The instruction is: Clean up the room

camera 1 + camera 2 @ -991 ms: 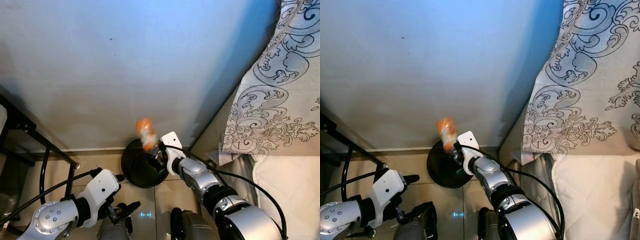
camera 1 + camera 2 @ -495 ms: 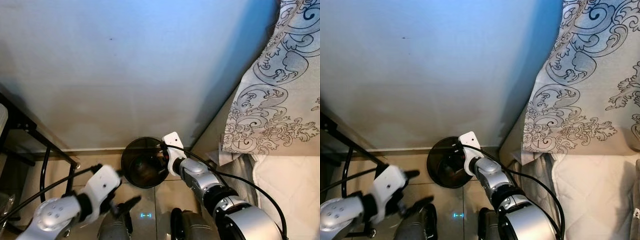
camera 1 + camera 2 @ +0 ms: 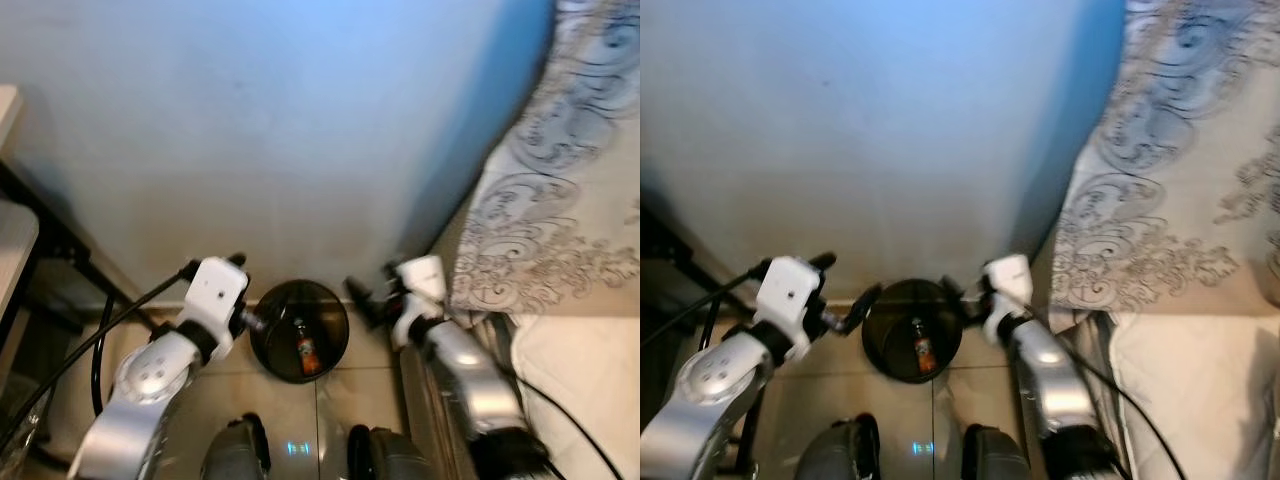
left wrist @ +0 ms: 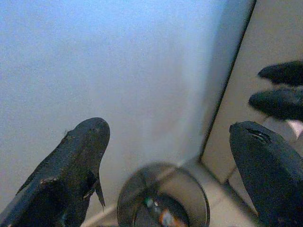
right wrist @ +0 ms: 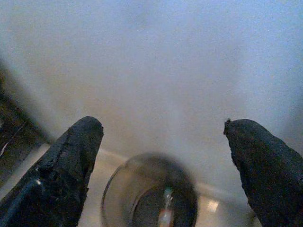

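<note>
A round black bin [image 3: 272, 345] stands on the tiled floor against the wall. An orange-labelled bottle [image 3: 303, 348] lies inside it. My left gripper [image 3: 252, 320] hovers open at the bin's left rim and holds nothing. My right gripper [image 3: 366, 297] hangs open just right of the rim, also holding nothing. In the left wrist view the gripper [image 4: 168, 130] looks down on the bin [image 4: 128, 203], with the bottle [image 4: 163, 217] in it. From the right wrist, that gripper [image 5: 163, 126] also looks down on the bin [image 5: 113, 198].
A pale blue wall [image 3: 280, 130] rises right behind the bin. Patterned bedding [image 3: 560, 220] and a white mattress [image 3: 580, 390] close off the right side. A black metal frame [image 3: 60, 250] stands at the left. My own feet [image 3: 300, 455] are just before the bin.
One second ago my right gripper held the bottle over the bin. It let go; the bottle now lies inside. The right gripper drew back right, and the left arm rose to the bin. The camera shifted.
</note>
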{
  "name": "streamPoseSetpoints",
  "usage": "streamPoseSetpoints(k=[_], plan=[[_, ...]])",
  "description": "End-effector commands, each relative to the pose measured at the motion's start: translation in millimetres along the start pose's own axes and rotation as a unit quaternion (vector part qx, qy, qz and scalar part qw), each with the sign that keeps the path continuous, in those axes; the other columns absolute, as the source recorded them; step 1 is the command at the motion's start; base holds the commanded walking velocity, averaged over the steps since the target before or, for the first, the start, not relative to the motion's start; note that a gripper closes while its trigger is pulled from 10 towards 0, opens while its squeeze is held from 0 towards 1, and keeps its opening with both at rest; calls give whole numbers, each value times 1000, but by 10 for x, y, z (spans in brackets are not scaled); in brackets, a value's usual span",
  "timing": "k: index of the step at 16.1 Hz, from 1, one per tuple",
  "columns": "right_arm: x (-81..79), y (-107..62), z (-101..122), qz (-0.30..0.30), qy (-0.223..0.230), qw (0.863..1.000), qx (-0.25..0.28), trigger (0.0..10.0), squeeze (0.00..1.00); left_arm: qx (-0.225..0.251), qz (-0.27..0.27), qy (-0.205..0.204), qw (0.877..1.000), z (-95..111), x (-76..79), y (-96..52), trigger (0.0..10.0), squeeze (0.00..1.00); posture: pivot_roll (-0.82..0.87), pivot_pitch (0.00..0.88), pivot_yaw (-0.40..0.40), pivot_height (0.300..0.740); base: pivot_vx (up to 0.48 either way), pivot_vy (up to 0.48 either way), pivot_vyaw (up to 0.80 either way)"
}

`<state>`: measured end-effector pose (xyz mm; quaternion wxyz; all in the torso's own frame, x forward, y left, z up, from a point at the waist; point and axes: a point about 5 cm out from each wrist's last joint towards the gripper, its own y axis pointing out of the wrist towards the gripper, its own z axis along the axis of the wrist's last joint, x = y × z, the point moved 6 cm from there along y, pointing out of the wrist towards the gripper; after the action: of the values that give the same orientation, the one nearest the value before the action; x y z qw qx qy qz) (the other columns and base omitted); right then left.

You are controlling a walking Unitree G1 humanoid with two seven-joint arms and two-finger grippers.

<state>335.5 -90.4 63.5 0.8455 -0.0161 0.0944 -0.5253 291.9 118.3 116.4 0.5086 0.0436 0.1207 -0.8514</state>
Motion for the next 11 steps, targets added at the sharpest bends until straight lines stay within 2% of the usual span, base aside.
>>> streamPoseSetpoints(k=[1,2,3,5,8,9,11], plan=[[28,-30,214,-13,7,999,38,10000,0,-4,-1,5,1000,-33,56,21,10000,0,-7,108,-17,740,0,0,0],[105,-107,453,-46,30,995,78,10000,0,12,2,-5,1000,47,103,101,10000,0,-19,86,-8,740,0,0,0],[120,-194,597,-62,41,993,91,10000,0,25,0,-9,1000,113,159,157,10000,0,-24,79,-6,740,0,0,-800],[111,-322,655,-75,31,993,86,10000,0,34,0,-1,999,171,204,200,10000,0,-36,53,-1,740,0,0,-800],[123,-441,599,-94,21,993,72,10000,0,44,19,-1,999,242,138,202,10000,0,-30,37,-9,740,0,0,-792],[88,-490,548,-98,43,993,53,10000,0,44,27,-6,999,248,101,187,10000,0,-25,30,-13,740,0,0,-775],[26,-524,549,-88,46,994,49,10000,0,35,35,-17,999,221,64,161,10000,0,-24,24,-15,740,0,0,-772]])
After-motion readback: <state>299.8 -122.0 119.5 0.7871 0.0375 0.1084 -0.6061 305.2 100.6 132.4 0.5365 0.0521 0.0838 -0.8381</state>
